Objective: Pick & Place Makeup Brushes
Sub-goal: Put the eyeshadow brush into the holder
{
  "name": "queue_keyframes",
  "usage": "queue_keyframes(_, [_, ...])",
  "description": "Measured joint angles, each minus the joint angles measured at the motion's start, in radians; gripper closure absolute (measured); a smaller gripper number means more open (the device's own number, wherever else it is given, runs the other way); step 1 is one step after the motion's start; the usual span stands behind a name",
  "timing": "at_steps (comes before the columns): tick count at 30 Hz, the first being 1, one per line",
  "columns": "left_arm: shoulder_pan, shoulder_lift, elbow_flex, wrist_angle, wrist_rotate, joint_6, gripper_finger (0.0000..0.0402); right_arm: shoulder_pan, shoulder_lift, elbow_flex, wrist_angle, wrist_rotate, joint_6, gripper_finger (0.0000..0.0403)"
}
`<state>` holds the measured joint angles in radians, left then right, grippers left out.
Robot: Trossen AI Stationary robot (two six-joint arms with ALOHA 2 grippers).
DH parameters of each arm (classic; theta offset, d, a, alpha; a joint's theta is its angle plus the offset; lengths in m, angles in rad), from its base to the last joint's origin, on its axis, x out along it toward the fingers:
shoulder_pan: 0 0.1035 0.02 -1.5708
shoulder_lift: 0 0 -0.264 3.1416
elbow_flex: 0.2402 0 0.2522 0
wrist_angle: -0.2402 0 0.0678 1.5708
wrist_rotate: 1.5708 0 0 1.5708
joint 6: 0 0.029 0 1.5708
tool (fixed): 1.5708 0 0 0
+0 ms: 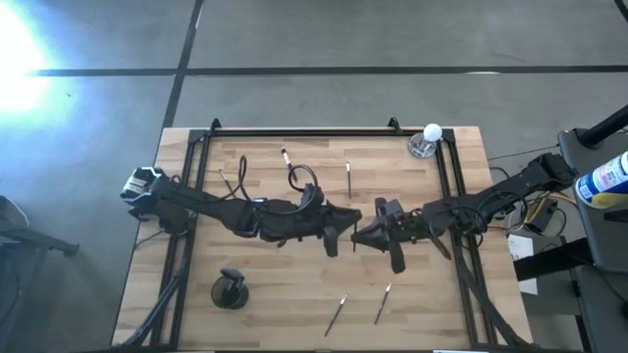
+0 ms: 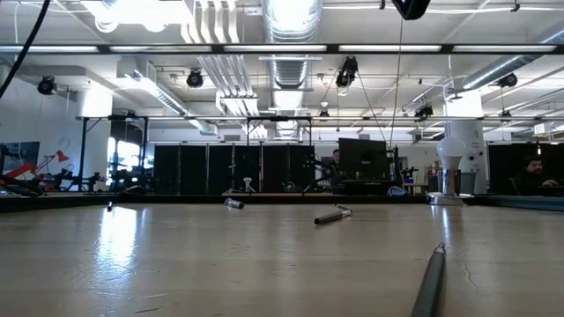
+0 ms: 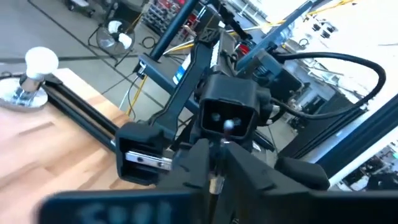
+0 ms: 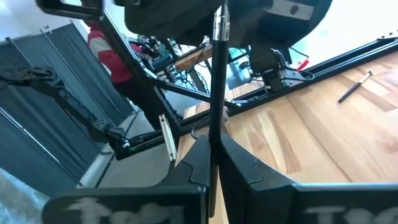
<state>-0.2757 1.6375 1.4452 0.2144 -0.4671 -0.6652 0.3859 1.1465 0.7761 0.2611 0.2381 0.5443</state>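
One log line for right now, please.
right gripper: shut on thin dark makeup brush | left gripper: meeting it mid-table | loose brushes: on table

Grey concrete floor (image 1: 392, 39) around the table, crossed by dark seams — one running across the upper part of the high view, another slanting down from the top centre. Bright glare (image 1: 20, 49) at upper left. In the low view, an open industrial ceiling with silver ducts (image 2: 291, 26), pipes and strip lights (image 2: 132, 11) across the top. Dark panels (image 2: 229, 167) along the far wall at mid-frame — cluttered workbenches at far left. Grey curtain (image 4: 37, 74) at left in the right wrist view.
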Motion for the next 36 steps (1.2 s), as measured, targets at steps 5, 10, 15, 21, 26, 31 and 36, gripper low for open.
queue_keyframes(5, [0.010,-0.007,0.017,-0.029,0.038,0.048,0.0392,0.000,-0.012,0.000,-0.015,-0.029,-0.041,0.0391])
queue_keyframes(10, [0.012,-0.064,0.023,-0.154,0.057,0.070,0.0396,-0.017,-0.078,0.003,-0.132,-0.079,-0.193,0.0390])
queue_keyframes(15, [0.013,-0.107,0.022,-0.240,0.064,0.069,0.0398,-0.081,-0.149,0.003,-0.178,-0.199,-0.312,0.0390])
queue_keyframes(21, [0.018,-0.114,0.022,-0.242,0.048,0.085,0.0399,-0.154,-0.153,0.002,-0.174,-0.287,-0.324,0.0390])
queue_keyframes(26, [0.027,-0.114,0.022,-0.241,0.042,0.085,0.0400,-0.156,-0.114,0.002,-0.152,-0.289,-0.277,0.0390])
queue_keyframes(31, [0.033,-0.118,0.022,-0.182,0.022,0.061,0.0392,-0.153,-0.083,0.001,-0.042,-0.227,-0.237,0.0390])
queue_keyframes(36, [0.035,-0.116,0.023,-0.133,0.000,0.035,0.0335,-0.152,-0.076,-0.002,0.032,-0.178,-0.236,0.0390])
